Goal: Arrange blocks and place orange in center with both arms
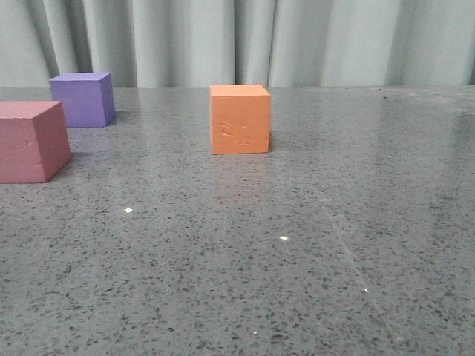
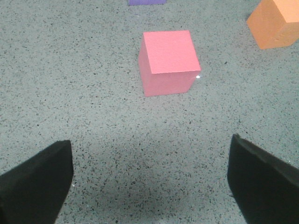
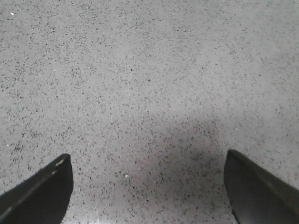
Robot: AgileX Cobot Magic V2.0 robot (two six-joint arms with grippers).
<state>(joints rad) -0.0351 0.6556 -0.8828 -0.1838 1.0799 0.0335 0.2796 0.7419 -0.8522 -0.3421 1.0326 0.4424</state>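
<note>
While both arms hang over the speckled grey surface [image 1: 312, 252], I read the scene as follows.

Orange cube [image 1: 240, 119]: I see it standing upright toward the far edge of the surface, about midway along it, with faint scratch marks on the face turned to the front camera. In the left wrist view only part of it shows.

Pink-red cube [image 1: 30, 141]: I see it at the left edge of the surface, cut by the frame in the front view, and nearer to me than the purple one. It stands apart from the other two.

Purple cube [image 1: 83, 99]: I see it near the far left corner, just behind the pink-red cube, with a clear gap between them. Only a sliver of it shows in the left wrist view.

Left claw [image 2: 149, 179]: its jaws are spread wide and hold nothing. The pink-red cube [image 2: 168, 61] sits ahead of the fingers [image 2: 37, 182], not between them.

Right claw [image 3: 148, 186]: I see it spread wide too, with nothing in it. Bare surface lies under and ahead of its fingers [image 3: 261, 189], and no cube shows in this view.

Backdrop: a pale pleated curtain [image 1: 245, 41] hangs behind the far edge.
</note>
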